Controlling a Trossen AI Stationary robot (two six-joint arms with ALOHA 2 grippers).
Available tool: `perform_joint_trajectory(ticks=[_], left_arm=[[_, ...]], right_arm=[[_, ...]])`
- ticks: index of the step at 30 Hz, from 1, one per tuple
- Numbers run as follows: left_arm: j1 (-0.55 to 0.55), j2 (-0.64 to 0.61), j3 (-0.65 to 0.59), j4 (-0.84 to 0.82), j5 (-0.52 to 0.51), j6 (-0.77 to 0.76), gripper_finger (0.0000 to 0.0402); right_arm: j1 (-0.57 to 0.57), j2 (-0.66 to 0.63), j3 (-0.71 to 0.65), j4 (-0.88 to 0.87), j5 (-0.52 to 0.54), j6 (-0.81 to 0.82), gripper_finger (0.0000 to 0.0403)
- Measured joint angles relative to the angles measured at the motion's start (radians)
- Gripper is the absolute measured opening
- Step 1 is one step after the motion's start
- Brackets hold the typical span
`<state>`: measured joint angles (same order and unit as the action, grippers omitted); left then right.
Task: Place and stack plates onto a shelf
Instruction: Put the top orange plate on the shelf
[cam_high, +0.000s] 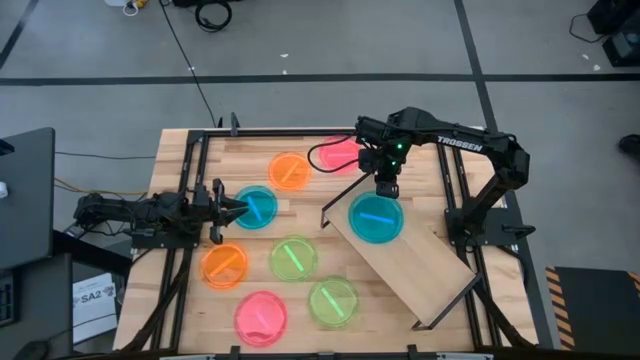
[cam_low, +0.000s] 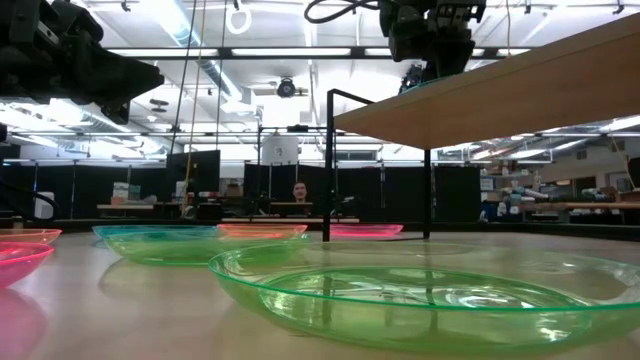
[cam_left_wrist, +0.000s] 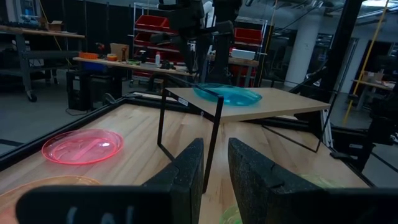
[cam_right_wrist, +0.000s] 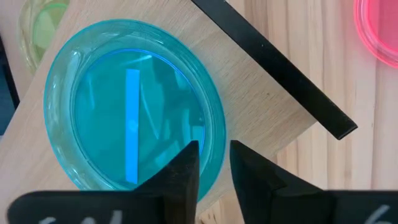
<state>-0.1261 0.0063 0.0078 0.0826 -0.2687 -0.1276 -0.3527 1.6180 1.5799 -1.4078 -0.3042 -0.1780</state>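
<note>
The shelf is a light-wood plank on a black wire frame, standing slantwise on the table's right half. A blue plate lies flat on the shelf's far end. My right gripper hangs over that plate's rim, pointing steeply down and open, with a gap between its fingertips. At the table's left edge, my left gripper lies level and open with nothing between its fingers. It points at a second blue plate on the tabletop. My right gripper comes from above with one fingertip over the plate's inside and the other outside its rim. The plate lies flat on the shelf. Whether the fingers touch the rim, I cannot tell.
Loose plates lie on the slatted tabletop: orange and pink at the far side, and orange, two green and pink nearer. The shelf's near end is bare. Black rails border the table.
</note>
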Motion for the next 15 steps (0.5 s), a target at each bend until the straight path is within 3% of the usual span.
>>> perform_joint_trajectory(ticks=[6,15], left_arm=[[0.0,0.0,0.0,0.0,0.0,0.0,0.0079],[0.0,0.0,0.0,0.023,0.0,0.016,0.0079]], right_arm=[[0.0,0.0,0.0,-0.001,0.0,0.0,0.0129],[-0.002,-0.022,0.0,-0.072,0.0,-0.035,0.0129]])
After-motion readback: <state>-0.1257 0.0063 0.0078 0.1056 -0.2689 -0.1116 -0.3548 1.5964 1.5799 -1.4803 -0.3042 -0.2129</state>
